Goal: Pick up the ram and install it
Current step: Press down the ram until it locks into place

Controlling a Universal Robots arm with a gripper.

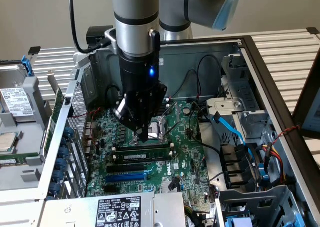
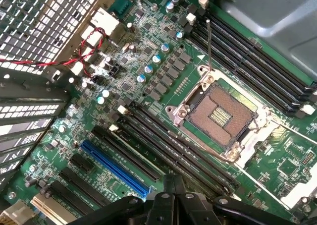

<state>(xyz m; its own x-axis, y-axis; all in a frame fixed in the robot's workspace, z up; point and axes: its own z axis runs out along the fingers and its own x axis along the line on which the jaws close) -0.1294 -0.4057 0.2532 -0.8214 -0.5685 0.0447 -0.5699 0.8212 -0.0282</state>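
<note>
Gripper (image 1: 144, 135), a black two-fingered tool on the grey jointed arm, hangs low inside the open grey metal computer case (image 1: 250, 52), its fingers clenched together directly above the row of long black memory slots (image 1: 142, 162) on the green motherboard (image 1: 185, 152). No stick can be made out between the fingertips. In the exterior view, the ram (image 1: 143, 147), a long thin green board with dark chips, lies lengthwise along the slot of that row farthest from the silver square processor socket (image 2: 222, 117), just below the fingertips; whether they actually touch its top edge cannot be told.

Judgement on the step in hand: this looks like the seating stage. Good practice is to press straight down along the stick's length, keeping it upright in its slot so both ends go home evenly, and to confirm the end clips have caught.

Clearances: the socket with its lever sits a few slots from the working slot on one side; further black slots and a long blue expansion slot (image 2: 115, 167) lie on the other. Black and blue cables (image 1: 227, 129) hang near, toward the exterior view's right, and the perforated metal case wall (image 1: 75, 122) stands on that view's left. Open room is upward.
</note>
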